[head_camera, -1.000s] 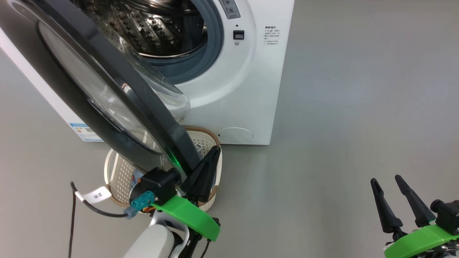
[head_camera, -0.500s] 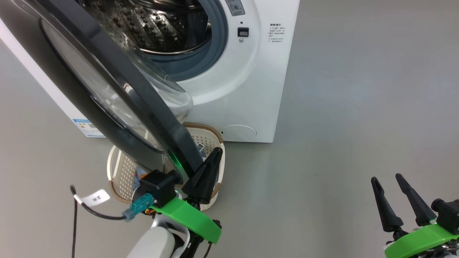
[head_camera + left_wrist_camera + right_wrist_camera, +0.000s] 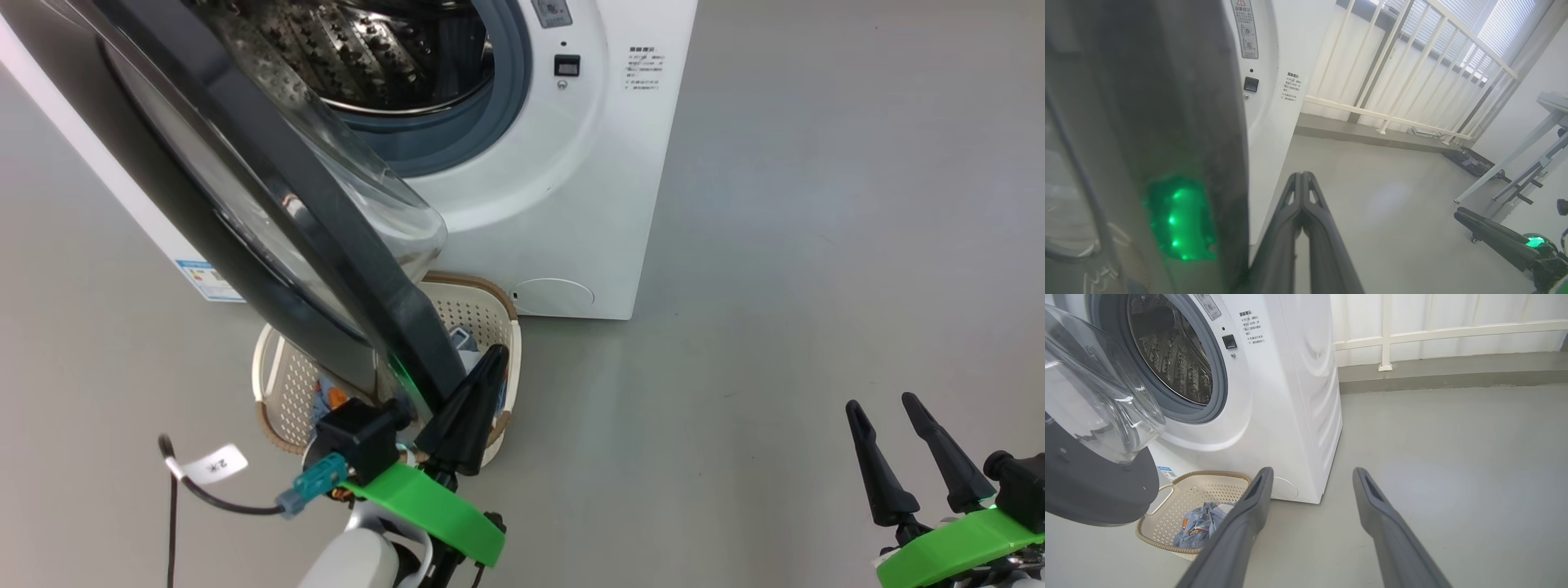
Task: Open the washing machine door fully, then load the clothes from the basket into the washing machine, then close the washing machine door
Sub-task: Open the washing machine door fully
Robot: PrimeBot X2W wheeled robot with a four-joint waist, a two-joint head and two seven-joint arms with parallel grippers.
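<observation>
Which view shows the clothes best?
Right wrist view: the clothes lie unobstructed in the basket. In the head view the door hides most of them. The left wrist view faces the door's edge.

The washing machine (image 3: pixel 571 204) stands on the floor (image 3: pixel 775 245) with a railing (image 3: pixel 1384 335) behind it. Its door (image 3: pixel 326 229) swings out to the left of the opening and hangs over the basket (image 3: pixel 478 314), which sits on the floor just in front of the machine. The clothes (image 3: pixel 1202 522) lie in the basket. The left gripper (image 3: pixel 496 355) is right beside the door's lower edge, perhaps touching it. The right gripper (image 3: pixel 882 402) is well apart to the right.
</observation>
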